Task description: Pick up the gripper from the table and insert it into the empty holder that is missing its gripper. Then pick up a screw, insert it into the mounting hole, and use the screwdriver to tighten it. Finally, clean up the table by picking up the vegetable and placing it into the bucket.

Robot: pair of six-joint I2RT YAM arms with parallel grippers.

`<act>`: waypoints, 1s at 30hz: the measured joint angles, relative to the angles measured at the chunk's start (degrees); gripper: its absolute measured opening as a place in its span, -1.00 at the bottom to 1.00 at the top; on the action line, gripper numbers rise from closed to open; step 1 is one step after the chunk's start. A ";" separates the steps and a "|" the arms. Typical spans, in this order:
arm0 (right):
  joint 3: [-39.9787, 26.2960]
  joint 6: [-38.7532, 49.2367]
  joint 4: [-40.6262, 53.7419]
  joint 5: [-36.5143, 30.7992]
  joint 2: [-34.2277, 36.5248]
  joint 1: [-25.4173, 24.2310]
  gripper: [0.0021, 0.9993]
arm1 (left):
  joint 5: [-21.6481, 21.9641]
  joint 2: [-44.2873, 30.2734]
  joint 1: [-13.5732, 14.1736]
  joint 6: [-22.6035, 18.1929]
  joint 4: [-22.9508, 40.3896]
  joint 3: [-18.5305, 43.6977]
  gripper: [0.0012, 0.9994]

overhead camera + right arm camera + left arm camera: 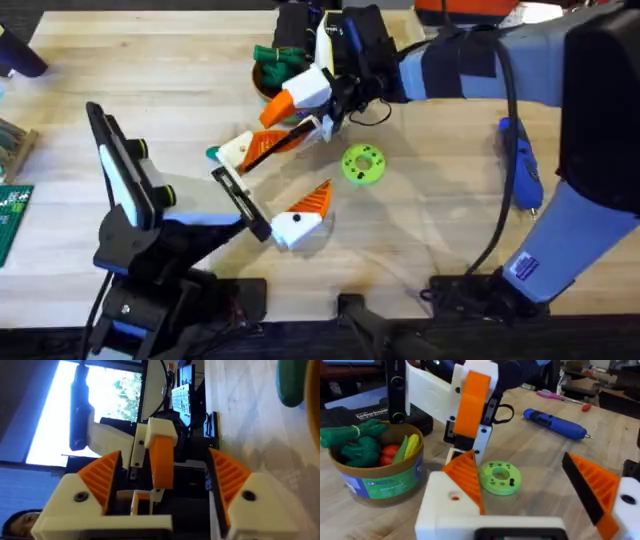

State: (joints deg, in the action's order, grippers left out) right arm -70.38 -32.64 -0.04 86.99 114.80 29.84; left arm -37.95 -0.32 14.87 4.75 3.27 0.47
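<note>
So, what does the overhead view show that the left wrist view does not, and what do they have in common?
Only the overhead view shows both arm bases and the holder, a black bar on the left arm's wrist. Only the left wrist view shows the red and yellow toy pieces in the bucket. Both show the blue screwdriver, the green disc with holes, and the right gripper with a white and orange finger above the table.

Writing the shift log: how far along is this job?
Done: the gripper is off the table. In hand: the right gripper has its open fingers around it in the air, not visibly screwed on yet. Left: the screwdriver lies untouched on the table, so screwing remains; the vegetables sit inside the bucket.
</note>
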 joint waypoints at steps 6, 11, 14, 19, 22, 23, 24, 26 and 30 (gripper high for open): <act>-0.03 4.89 2.71 0.15 0.00 0.01 0.41 | -0.01 0.00 0.00 0.00 0.00 0.00 0.97; -0.03 5.96 2.83 0.17 0.02 0.01 0.07 | -0.01 0.00 0.00 0.00 0.00 0.00 0.97; -0.03 6.11 2.87 0.17 0.00 0.01 -0.20 | -0.01 0.02 0.00 0.00 0.00 0.00 0.97; -0.05 6.08 2.88 0.28 0.00 0.01 -0.83 | 0.00 0.00 0.00 0.02 0.04 0.00 0.97; -0.07 6.08 2.89 0.28 0.01 0.01 -0.98 | 0.00 0.00 0.00 0.02 0.03 0.00 0.97; -0.07 6.07 2.89 0.28 0.00 0.01 -0.97 | 0.01 0.00 0.00 0.02 0.04 0.00 0.97; -0.07 6.05 2.87 0.28 0.00 0.01 -0.98 | 0.01 0.00 0.00 0.02 0.04 0.00 0.97; -0.07 6.01 2.87 0.28 0.00 0.01 -0.98 | 0.00 0.00 0.00 0.02 0.04 0.00 0.97; -0.07 5.89 2.83 0.28 0.00 0.01 -0.98 | 0.01 0.00 0.00 0.02 0.04 0.00 0.97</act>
State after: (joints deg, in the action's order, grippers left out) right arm -70.46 -26.74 2.79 87.26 114.80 29.85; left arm -37.93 -0.32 14.87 4.78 3.31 0.47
